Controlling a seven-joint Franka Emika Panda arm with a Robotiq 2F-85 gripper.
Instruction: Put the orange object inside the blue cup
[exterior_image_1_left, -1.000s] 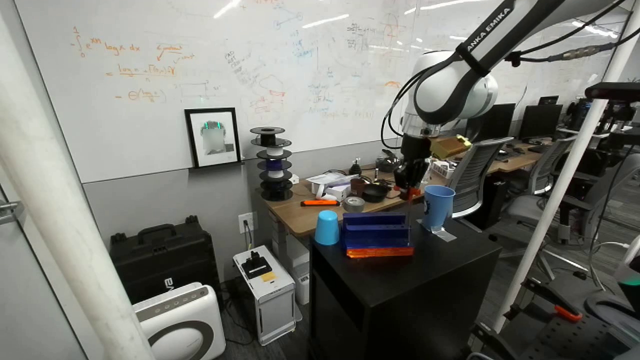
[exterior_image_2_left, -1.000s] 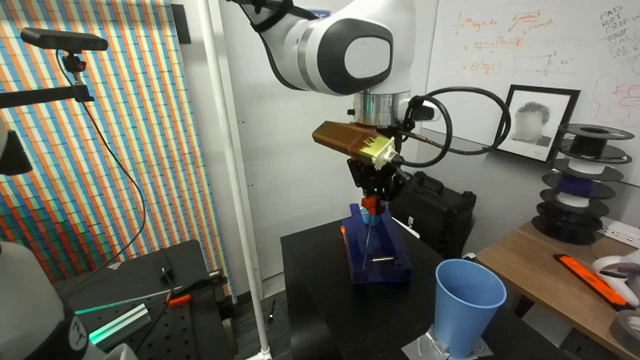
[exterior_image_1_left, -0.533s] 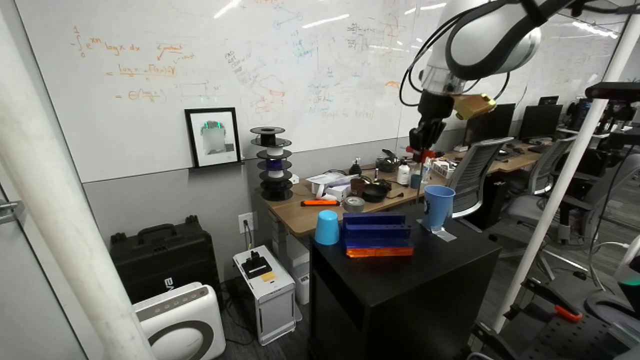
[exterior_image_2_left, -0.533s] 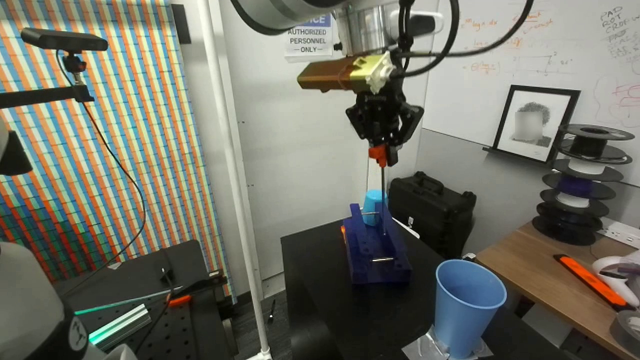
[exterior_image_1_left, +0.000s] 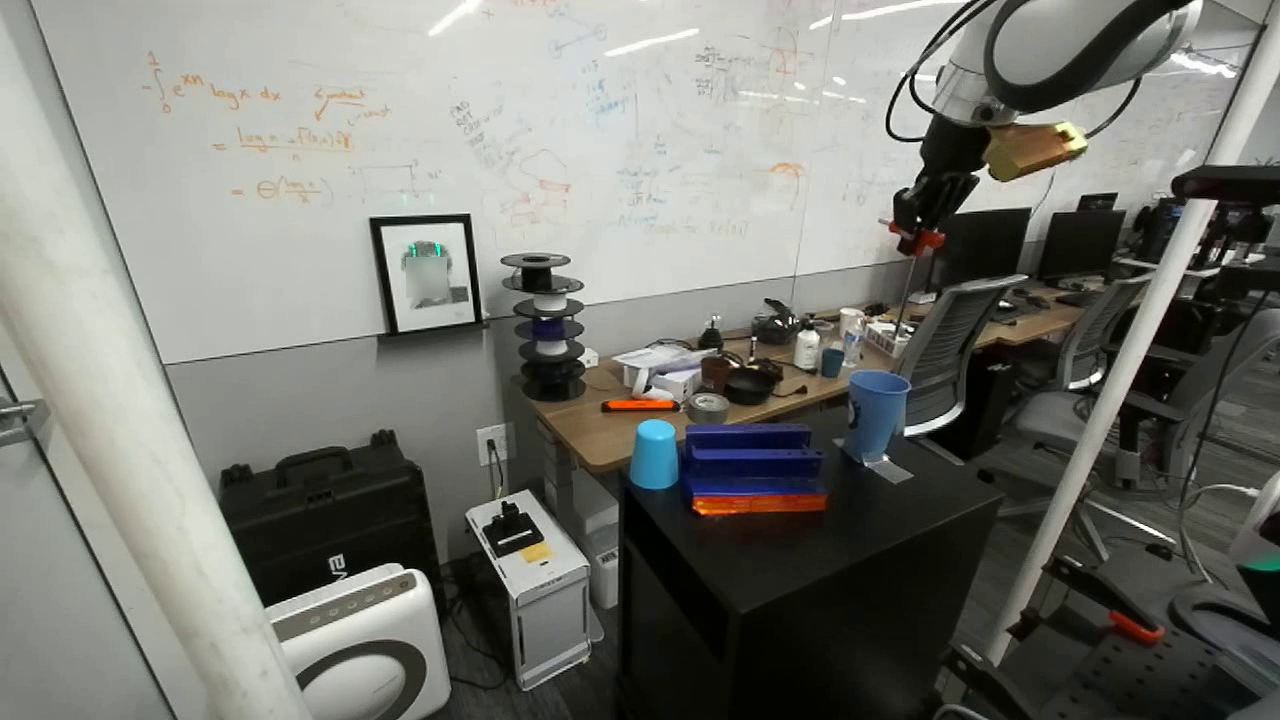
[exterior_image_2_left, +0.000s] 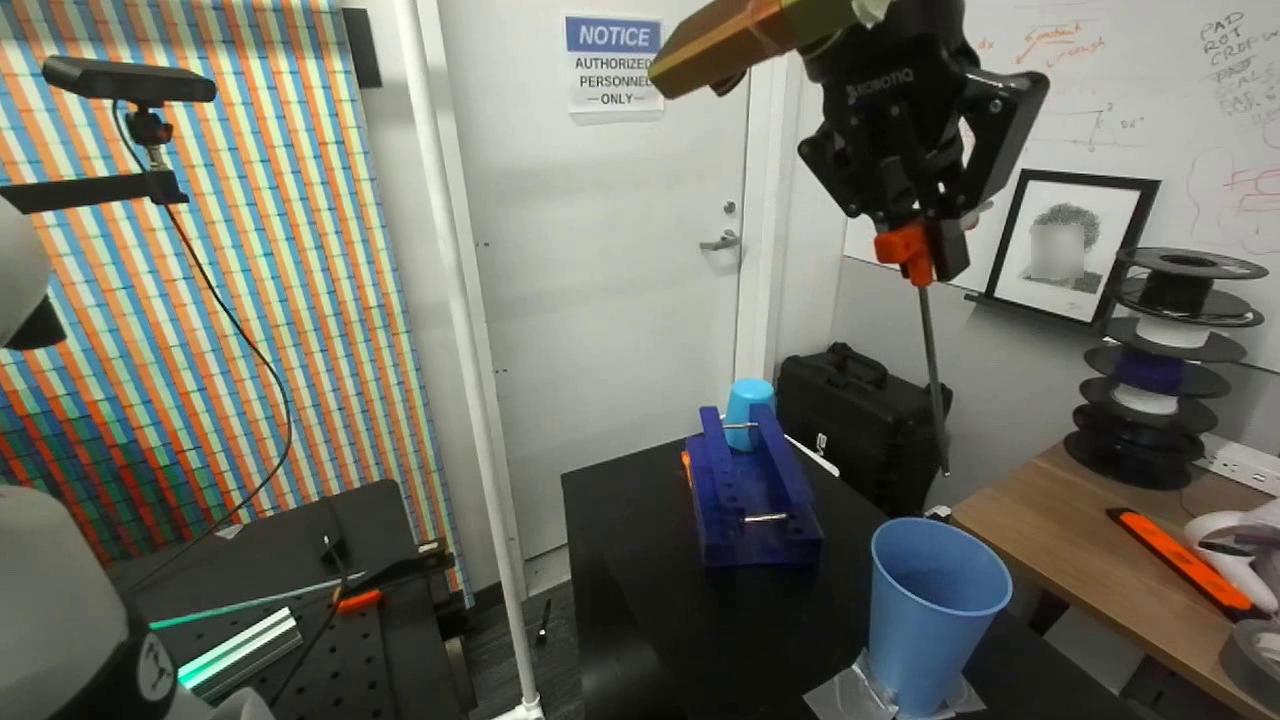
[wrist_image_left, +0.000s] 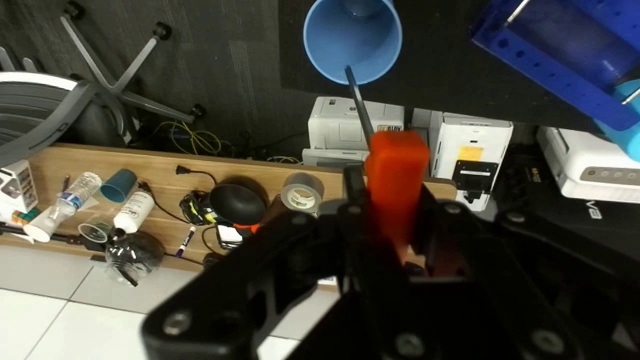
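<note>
Since the orange-handled metal stick (wrist_image_left: 392, 165) seemed light, the black gripper (wrist_image_left: 392, 192) rightly pinched its handle (exterior_image_2_left: 912, 255) above the blue plastic cup (exterior_image_2_left: 930, 630).

This is a robotics lab: Franka arm (exterior_image_1_left: 1050, 48), equations (exterior_image_1_left: 290, 141) on a whiteboard (exterior_image_1_left: 610, 130), office chairs (exterior_image_1_left: 955, 345), monitors (exterior_image_1_left: 990, 245), an "Authorized Personnel" sign (exterior_image_2_left: 615, 66).

Orange object (exterior_image_2_left: 905, 246) held up by the tool (exterior_image_2_left: 926, 236), blue cup (exterior_image_2_left: 930, 625) lower down.
The orange object has an orange-red handle (wrist_image_left: 397, 167), clamped in the tool, and a thin grey shaft (exterior_image_2_left: 932, 370) slanting downward; in both exterior views the shaft's tip shows higher than the blue cup's rim and apart from it. The blue cup, tall and narrowing toward its foot, stands upright on the counter (exterior_image_2_left: 760, 625), mouth up.
</note>
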